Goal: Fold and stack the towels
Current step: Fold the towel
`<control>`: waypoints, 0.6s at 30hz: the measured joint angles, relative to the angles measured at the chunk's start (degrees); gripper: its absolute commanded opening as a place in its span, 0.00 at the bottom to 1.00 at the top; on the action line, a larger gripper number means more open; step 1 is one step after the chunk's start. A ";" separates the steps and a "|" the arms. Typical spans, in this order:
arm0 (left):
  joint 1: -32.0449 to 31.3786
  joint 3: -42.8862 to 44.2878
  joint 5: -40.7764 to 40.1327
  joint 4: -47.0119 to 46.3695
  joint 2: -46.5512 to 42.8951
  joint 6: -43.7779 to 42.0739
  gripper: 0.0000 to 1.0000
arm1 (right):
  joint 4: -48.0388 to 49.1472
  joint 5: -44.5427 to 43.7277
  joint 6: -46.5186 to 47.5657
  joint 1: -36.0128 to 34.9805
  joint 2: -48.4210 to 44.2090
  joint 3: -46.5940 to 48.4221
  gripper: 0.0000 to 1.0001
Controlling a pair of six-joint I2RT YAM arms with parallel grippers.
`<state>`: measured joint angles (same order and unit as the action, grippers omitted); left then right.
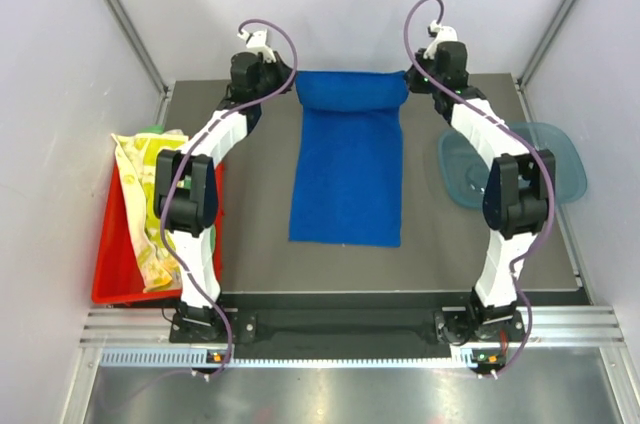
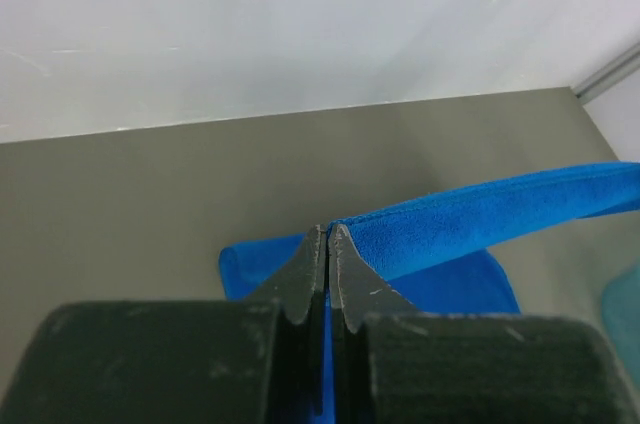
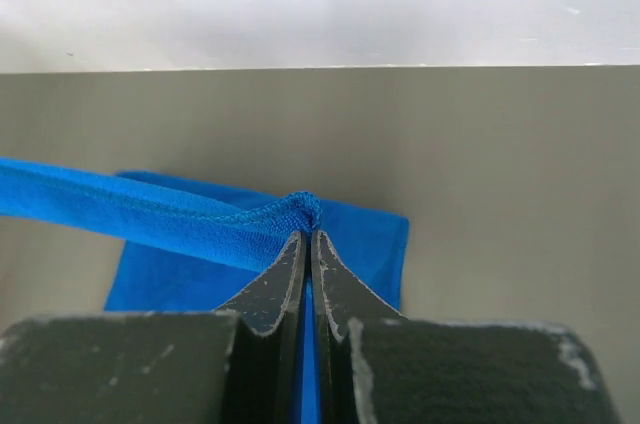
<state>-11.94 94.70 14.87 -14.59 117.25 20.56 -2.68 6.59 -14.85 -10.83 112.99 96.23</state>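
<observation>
Pinching the blue towel (image 1: 348, 174) by its far corner, left gripper (image 2: 328, 236) clamped shut | lifted edge stretches sideways to right gripper (image 3: 305, 236), clamped on the opposite corner | towel's long axis trails back beneath both wrists along the table (image 1: 250, 264), neither arm nearer | fold's underside hidden; printed towel (image 1: 140, 194) outboard of left arm, partly covered.

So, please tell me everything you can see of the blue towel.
The blue towel is plain royal blue, soft fleecy cloth. Its near part lies flat on the grey table; its far edge is lifted and curls over. The left hand and right hand each pinch one end of that edge, holding it stretched.
</observation>
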 measured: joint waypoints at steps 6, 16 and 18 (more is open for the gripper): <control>-0.26 -6.84 0.81 -2.27 -5.57 0.98 0.00 | 2.91 0.26 -1.66 0.02 -8.02 -8.57 0.00; -0.70 -16.48 1.20 -3.41 -11.54 2.80 0.00 | 4.26 1.33 -3.45 -0.13 -14.97 -21.90 0.00; -0.87 -18.49 1.16 -3.43 -12.79 3.17 0.00 | 4.04 1.44 -3.69 -0.28 -16.24 -23.89 0.00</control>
<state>-12.82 76.20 16.03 -18.02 104.47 23.73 1.37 8.03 -18.55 -11.11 96.75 72.34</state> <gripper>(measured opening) 0.015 0.008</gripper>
